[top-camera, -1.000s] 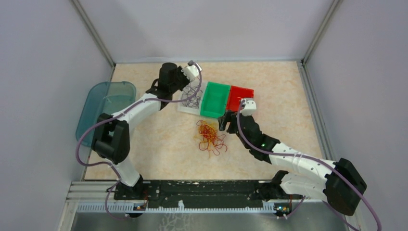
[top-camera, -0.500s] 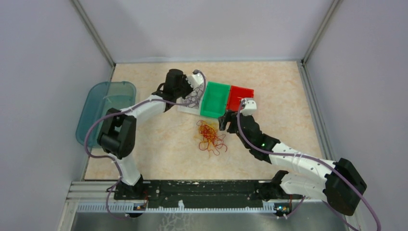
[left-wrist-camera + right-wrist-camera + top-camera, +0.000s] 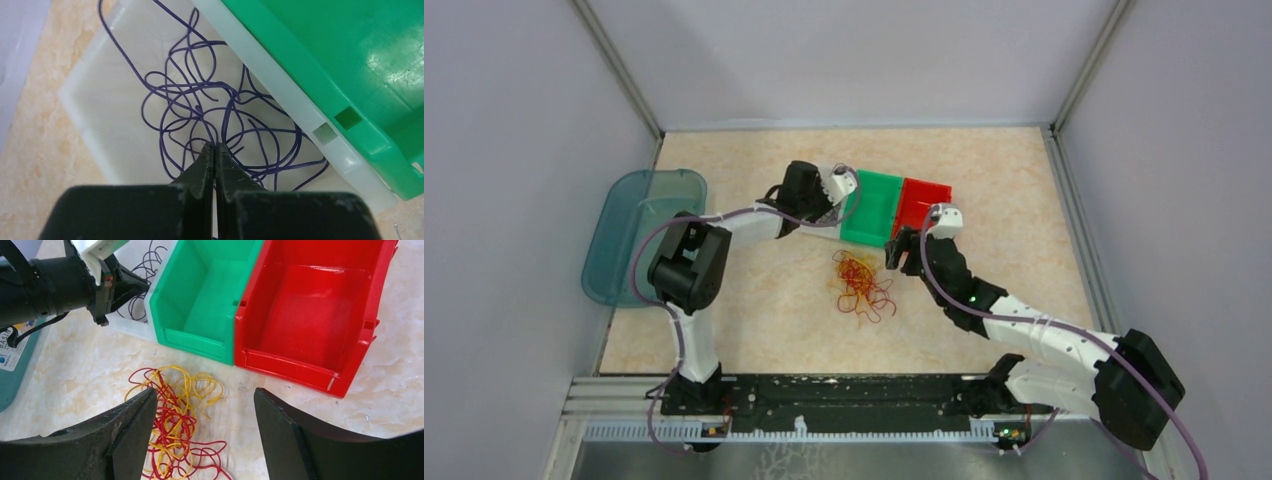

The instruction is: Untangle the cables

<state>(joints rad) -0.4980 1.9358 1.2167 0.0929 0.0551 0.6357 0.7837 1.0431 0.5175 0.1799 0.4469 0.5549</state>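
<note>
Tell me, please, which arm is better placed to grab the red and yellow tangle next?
Right: the right pincer, open, faces the tangle close by, while the left pincer is shut over the dark wires in the white bin.

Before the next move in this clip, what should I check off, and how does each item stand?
1. The left pincer is shut over the dark cables in the white bin: ok.
2. A strand is caught in the left pincer: cannot tell.
3. The right pincer is open above the red and yellow tangle: ok.
4. Red and yellow strands are separated: not ok, knotted together on the table.
5. The green bin and red bin are empty: ok.
</note>
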